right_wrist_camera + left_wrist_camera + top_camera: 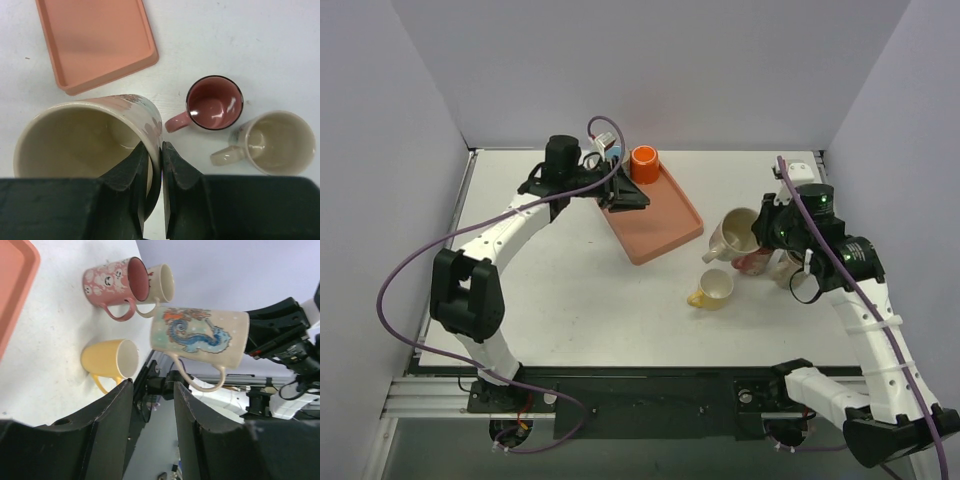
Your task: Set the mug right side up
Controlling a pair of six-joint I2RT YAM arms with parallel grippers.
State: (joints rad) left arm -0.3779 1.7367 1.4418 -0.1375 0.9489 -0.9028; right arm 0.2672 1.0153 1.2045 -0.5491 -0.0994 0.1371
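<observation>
A tall cream mug with a blue seahorse picture (733, 232) hangs above the table, mouth up and slightly tilted. My right gripper (758, 236) is shut on its rim, one finger inside and one outside, as the right wrist view shows (161, 146). The mug's open mouth fills the left of that view (80, 137). In the left wrist view the mug (200, 336) hangs clear of the table with its handle free. My left gripper (626, 197) is open and empty over the orange tray; its fingers (112, 415) stand apart.
Under and beside the held mug stand a pink mug (214, 102), a small cream mug (276, 141) and a yellow mug (713, 288), all mouth up. The orange tray (665, 235) holds an orange cup (644, 163) at its far end.
</observation>
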